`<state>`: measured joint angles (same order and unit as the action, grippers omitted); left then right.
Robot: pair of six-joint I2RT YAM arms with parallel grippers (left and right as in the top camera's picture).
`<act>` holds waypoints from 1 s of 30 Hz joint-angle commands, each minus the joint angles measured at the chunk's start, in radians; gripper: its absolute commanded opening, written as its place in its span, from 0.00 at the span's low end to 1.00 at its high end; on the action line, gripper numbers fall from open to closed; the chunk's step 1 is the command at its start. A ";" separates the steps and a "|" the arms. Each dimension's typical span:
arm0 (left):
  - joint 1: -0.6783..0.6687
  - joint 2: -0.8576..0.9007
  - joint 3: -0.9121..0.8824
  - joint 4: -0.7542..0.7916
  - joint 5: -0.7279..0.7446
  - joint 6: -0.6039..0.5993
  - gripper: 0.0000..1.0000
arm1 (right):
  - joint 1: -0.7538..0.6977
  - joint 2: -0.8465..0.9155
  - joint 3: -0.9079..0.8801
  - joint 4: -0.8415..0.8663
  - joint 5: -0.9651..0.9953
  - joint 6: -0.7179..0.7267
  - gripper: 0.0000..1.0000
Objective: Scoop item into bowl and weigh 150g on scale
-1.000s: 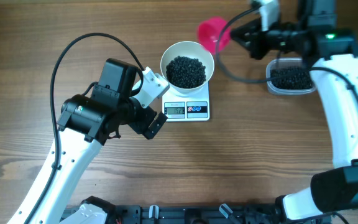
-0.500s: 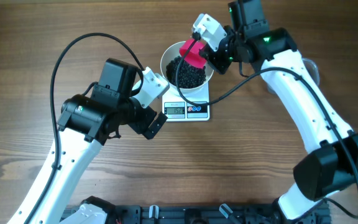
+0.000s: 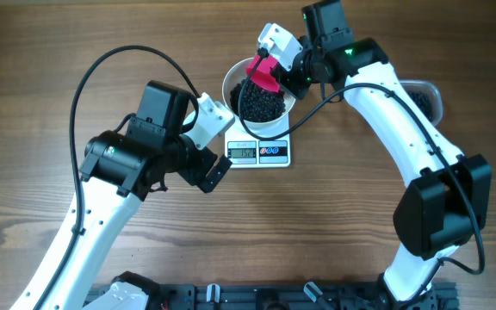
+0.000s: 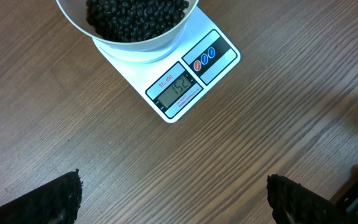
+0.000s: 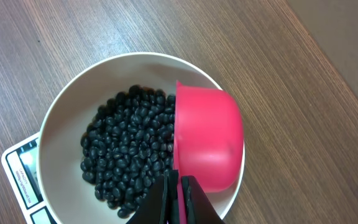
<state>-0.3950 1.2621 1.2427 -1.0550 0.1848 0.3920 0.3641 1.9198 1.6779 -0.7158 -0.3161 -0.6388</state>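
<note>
One heap of black beans (image 5: 126,149) lies in one white bowl (image 5: 58,118) on the one scale (image 4: 211,70). One pink scoop (image 5: 207,140) tilts over the bowl's right rim, its handle clamped in the right gripper (image 5: 179,202). The left gripper (image 4: 176,202) hovers near the scale, fingers wide apart. One clear tub (image 3: 430,96) lies far right. A second ago the scoop hung just off the bowl's upper right rim; the left arm is unmoved.
</note>
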 commanded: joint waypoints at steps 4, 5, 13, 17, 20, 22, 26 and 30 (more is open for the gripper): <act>0.006 -0.005 -0.006 -0.001 0.013 0.020 1.00 | 0.027 0.024 -0.018 -0.005 0.010 -0.042 0.04; 0.006 -0.005 -0.006 -0.001 0.013 0.020 1.00 | 0.031 0.024 -0.018 -0.012 0.010 -0.043 0.04; 0.006 -0.005 -0.006 -0.001 0.013 0.020 1.00 | 0.031 0.023 -0.018 -0.050 0.009 -0.016 0.04; 0.006 -0.006 -0.006 -0.001 0.013 0.020 1.00 | 0.031 0.019 -0.014 -0.062 -0.037 0.011 0.04; 0.006 -0.006 -0.006 -0.001 0.013 0.020 1.00 | 0.031 0.006 -0.013 -0.063 -0.063 0.022 0.04; 0.006 -0.005 -0.006 -0.001 0.013 0.020 1.00 | 0.031 0.006 -0.013 -0.065 -0.063 0.027 0.04; 0.006 -0.005 -0.006 -0.001 0.013 0.020 1.00 | 0.028 0.006 -0.013 -0.066 -0.076 0.079 0.04; 0.006 -0.006 -0.006 -0.001 0.013 0.020 1.00 | 0.002 0.000 -0.013 -0.067 -0.163 0.102 0.04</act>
<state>-0.3950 1.2621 1.2427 -1.0550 0.1848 0.3920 0.3866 1.9209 1.6703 -0.7811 -0.3859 -0.5713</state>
